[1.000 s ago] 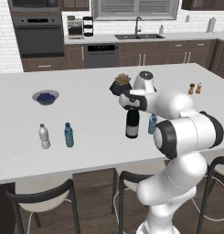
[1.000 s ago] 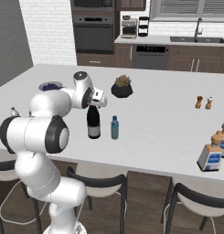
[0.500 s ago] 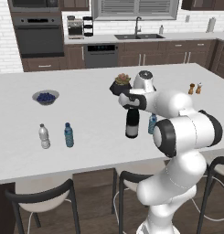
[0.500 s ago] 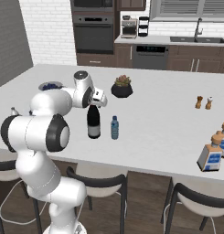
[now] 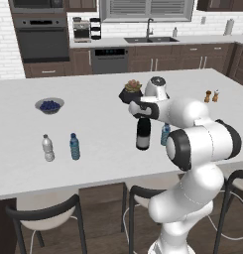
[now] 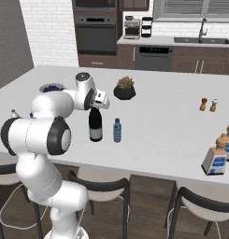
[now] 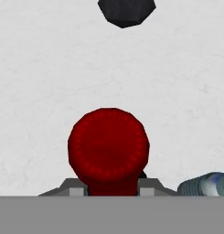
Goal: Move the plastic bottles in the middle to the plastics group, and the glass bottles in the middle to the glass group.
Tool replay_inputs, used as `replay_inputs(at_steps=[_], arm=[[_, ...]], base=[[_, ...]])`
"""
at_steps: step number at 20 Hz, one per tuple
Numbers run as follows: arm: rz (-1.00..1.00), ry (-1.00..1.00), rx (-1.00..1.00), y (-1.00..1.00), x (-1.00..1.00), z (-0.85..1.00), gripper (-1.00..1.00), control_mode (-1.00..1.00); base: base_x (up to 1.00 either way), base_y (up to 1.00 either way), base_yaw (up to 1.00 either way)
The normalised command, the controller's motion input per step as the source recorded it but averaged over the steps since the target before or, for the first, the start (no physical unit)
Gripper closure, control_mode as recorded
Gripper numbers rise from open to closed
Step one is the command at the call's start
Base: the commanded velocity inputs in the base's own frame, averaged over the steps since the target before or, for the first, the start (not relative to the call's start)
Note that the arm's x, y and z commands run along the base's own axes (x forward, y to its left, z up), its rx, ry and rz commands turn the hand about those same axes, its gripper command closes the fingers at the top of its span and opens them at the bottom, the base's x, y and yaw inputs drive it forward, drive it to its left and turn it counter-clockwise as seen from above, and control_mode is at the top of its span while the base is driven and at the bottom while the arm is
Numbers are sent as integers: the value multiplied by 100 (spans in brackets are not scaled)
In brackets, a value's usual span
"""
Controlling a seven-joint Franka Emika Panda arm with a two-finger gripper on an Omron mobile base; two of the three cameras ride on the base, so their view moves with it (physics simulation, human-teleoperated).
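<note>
The tall dark wine bottle [image 5: 143, 137] [image 6: 95, 127] stands upright mid-counter. My gripper [image 5: 142, 116] [image 6: 94, 106] is shut on its neck from above. In the hand view its red top [image 7: 109, 147] sits right between my fingertips. Just to its right stands the small pale grey-blue plastic bottle [image 5: 165, 134] [image 6: 117, 130] [image 7: 207, 184], apart from the gripper. The plastics group, a clear bottle [image 5: 47, 148] and a deeper blue one [image 5: 75, 146], stands at the counter's front left. Two squarish bottles [image 6: 215, 158] [image 6: 228, 138] with tan necks stand at the far right.
A bowl of blueberries [image 5: 49, 104] sits at the back left. A potted plant [image 5: 133, 92] [image 6: 125, 88] stands just behind the wine bottle. Salt and pepper shakers [image 5: 211, 95] [image 6: 208, 104] are at the right. Stools [image 5: 43, 218] line the counter's near edge.
The jaws have closed on the wine bottle's neck. The arm has barely moved, and the bottles stand where they were.
</note>
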Motion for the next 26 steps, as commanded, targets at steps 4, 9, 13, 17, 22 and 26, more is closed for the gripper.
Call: replay_inputs(at_steps=[4, 9, 13, 17, 22, 26], arm=[[0, 0, 0, 0, -1, 0, 100, -100], [0, -8, 0, 0, -53, 12, 100, -100], [0, -9, 0, 0, -100, 41, 100, -100], [0, -9, 0, 0, -100, 49, 100, -100], [-1, -4, 0, -30, -87, 45, 100, -100], [-5, -2, 0, -67, -36, 28, 100, -100]], base=[[0, 0, 0], [0, 0, 0], [0, 0, 0], [0, 0, 0], [0, 0, 0], [0, 0, 0]])
